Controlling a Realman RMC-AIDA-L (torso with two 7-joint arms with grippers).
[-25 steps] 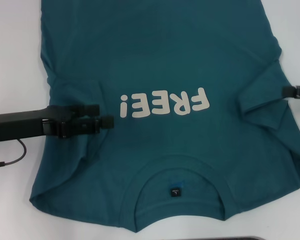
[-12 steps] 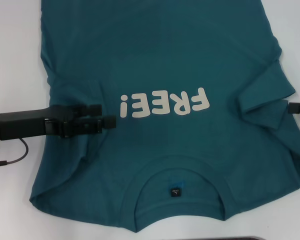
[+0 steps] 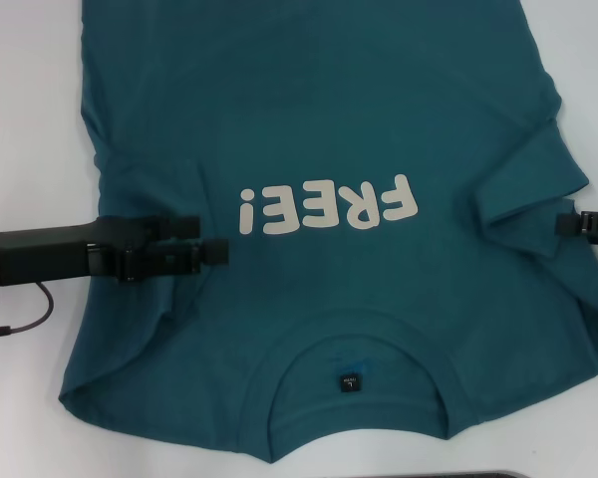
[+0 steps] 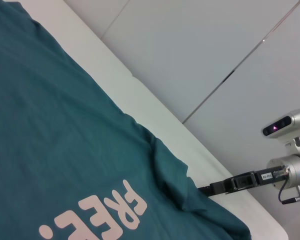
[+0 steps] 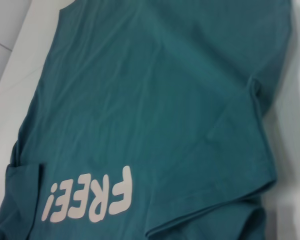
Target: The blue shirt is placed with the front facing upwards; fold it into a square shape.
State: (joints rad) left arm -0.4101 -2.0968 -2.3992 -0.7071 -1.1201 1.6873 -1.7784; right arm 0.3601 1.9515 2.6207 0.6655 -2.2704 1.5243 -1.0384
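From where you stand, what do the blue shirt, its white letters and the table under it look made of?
The blue shirt looks like soft matte knit cloth, likely cotton: it creases and bunches at the sleeves. The white letters look like a flat, opaque print, vinyl or ink. The table looks hard, smooth and white, perhaps laminate; I cannot say for sure.

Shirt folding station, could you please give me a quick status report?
Left gripper open, over left sleeve, beside lettering. Right gripper at right sleeve edge. Shirt flat, face up; left sleeve folded in, body unfolded. Nothing blocking.
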